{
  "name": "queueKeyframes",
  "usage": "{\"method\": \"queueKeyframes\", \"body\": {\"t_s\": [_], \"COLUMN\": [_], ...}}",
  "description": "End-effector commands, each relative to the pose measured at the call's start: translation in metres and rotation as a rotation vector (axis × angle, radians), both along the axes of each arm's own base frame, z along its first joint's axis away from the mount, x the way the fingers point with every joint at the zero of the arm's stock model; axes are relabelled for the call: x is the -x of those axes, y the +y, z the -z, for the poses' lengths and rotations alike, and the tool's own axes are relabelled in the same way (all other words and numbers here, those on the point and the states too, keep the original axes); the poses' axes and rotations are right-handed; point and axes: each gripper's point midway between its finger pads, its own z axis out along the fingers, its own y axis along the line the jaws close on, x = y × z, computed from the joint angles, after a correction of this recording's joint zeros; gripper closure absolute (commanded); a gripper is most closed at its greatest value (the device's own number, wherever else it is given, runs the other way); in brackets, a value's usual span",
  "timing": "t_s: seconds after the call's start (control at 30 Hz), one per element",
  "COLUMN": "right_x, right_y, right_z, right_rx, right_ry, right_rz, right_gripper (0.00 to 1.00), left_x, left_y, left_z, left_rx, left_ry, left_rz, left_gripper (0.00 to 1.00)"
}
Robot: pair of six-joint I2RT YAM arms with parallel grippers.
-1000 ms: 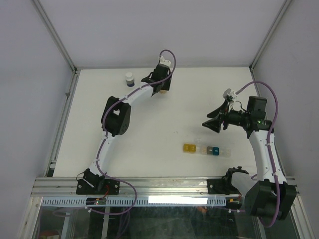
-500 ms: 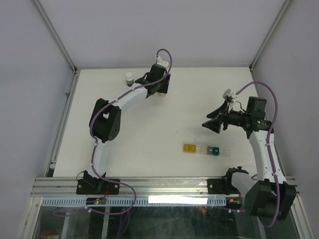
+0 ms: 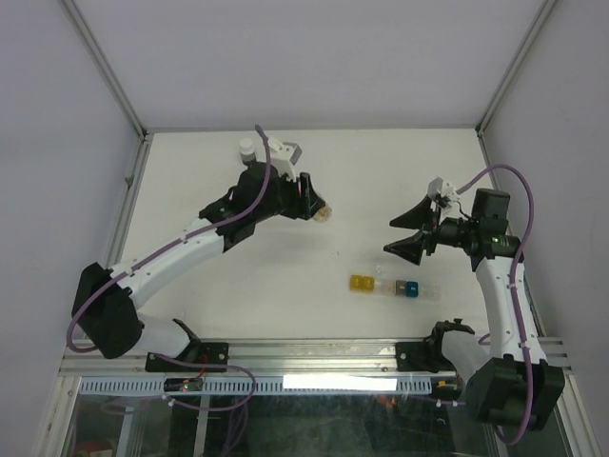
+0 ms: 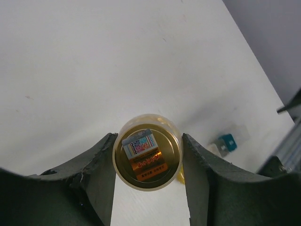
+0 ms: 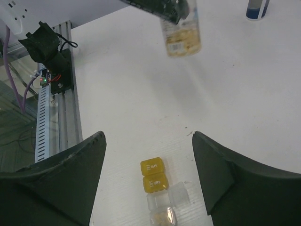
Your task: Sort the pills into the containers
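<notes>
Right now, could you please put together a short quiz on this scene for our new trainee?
1. True or false: the left end effector is closed on the small vial.
2. The right end effector is: A) clamped on a pill, B) open and empty, C) holding a bottle.
3. What colour is the container strip at its end nearest the vial?
Key: 1 true; 2 B; 3 yellow.

The white table [image 3: 285,276] bears the containers [image 3: 395,287] front right and a white-capped bottle [image 3: 247,148] far back.
</notes>
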Motion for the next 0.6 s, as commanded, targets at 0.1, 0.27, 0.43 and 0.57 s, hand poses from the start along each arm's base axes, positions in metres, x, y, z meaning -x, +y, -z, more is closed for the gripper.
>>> {"method": "queueKeyframes", "body": {"t_s": [0.1,0.27,0.43,0.57], "right_x": [0.032,0.032,0.021,0.027], "right_y": [0.024,0.04,0.051,0.062], "right_z": [-0.02,-0.011,-0.014,-0.023], "right_rx": [-0.013,0.11,0.146,0.106], "right_ry": [-0.29,-0.35,-0.348,-0.314], "right_rz": [-0.215,-0.273,-0.237,-0.267], "right_gripper": [0.08,0.05,0.05,0.06], "left_x": [0.103,0.131,0.128,0.123], "left_y": [-0.019,-0.024,-0.034,-0.052], "left_z": [-0.037,-0.045,-0.045,-0.048], "left_rx": [0.357,0.485,0.568,0.581], "left_ry": [0.041,0.058,0.089,0.101], "left_rz": [0.191,0.197,0.065,-0.02], "left_gripper": [1.0,1.0,1.0,1.0]}}
